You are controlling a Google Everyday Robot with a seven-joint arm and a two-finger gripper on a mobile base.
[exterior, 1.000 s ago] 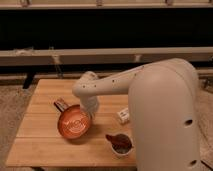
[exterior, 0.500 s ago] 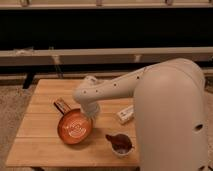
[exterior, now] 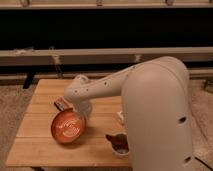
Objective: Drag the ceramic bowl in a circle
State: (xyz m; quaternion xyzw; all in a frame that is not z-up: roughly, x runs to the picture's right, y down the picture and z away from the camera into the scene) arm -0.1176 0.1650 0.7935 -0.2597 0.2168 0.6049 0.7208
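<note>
Orange-red, the ceramic bowl (exterior: pixel 67 127) is seen tilted on the wooden table (exterior: pixel 37 145), directly below and left of the gripper (exterior: pixel 81 116), by which its upper rim is pinched. A small pale cup (exterior: pixel 118 143) is set to the gripper's lower right.

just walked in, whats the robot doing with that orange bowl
The robot's single arm reaches down over the wooden table, with its gripper at the far right rim of the ceramic bowl. The gripper is shut, apparently on that rim, and the bowl looks tipped toward the camera on the table's left half. A small pale cup with dark contents stands apart to the right, near the front edge. A small dark item lies just behind the bowl.
</note>
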